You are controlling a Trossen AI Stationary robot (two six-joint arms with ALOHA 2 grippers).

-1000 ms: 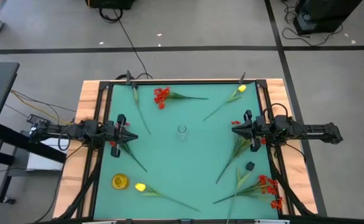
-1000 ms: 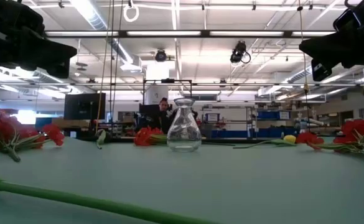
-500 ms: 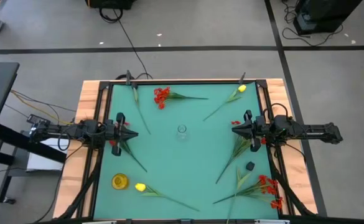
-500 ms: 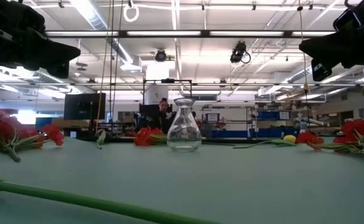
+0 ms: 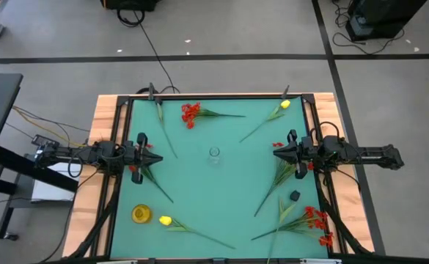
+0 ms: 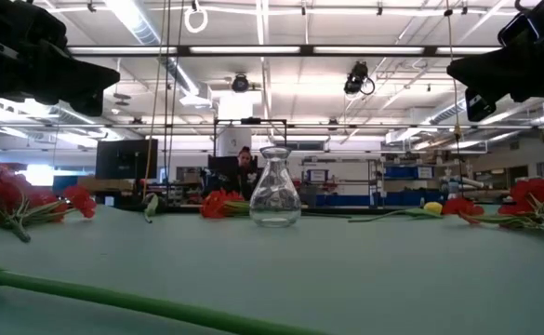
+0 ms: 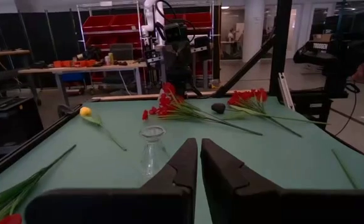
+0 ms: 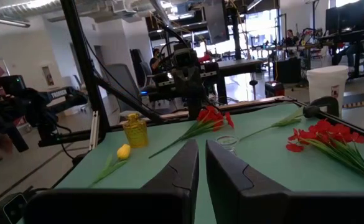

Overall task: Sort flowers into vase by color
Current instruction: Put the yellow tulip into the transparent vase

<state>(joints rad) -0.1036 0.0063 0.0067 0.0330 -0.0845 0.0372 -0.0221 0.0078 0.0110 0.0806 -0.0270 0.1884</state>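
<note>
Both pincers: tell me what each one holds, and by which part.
Nothing is held. The left pincer and the right pincer are both shut on nothing, raised over the table's side edges, with the flowers lying loose on the table.

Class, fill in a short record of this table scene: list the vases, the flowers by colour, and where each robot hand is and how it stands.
clear vase: table centre, empty
yellow vase: near left corner
red flowers: far side; near right corner
yellow flowers: far right; beside yellow vase
left hand: left edge, raised, shut, empty
right hand: right edge, raised, shut, empty
</note>
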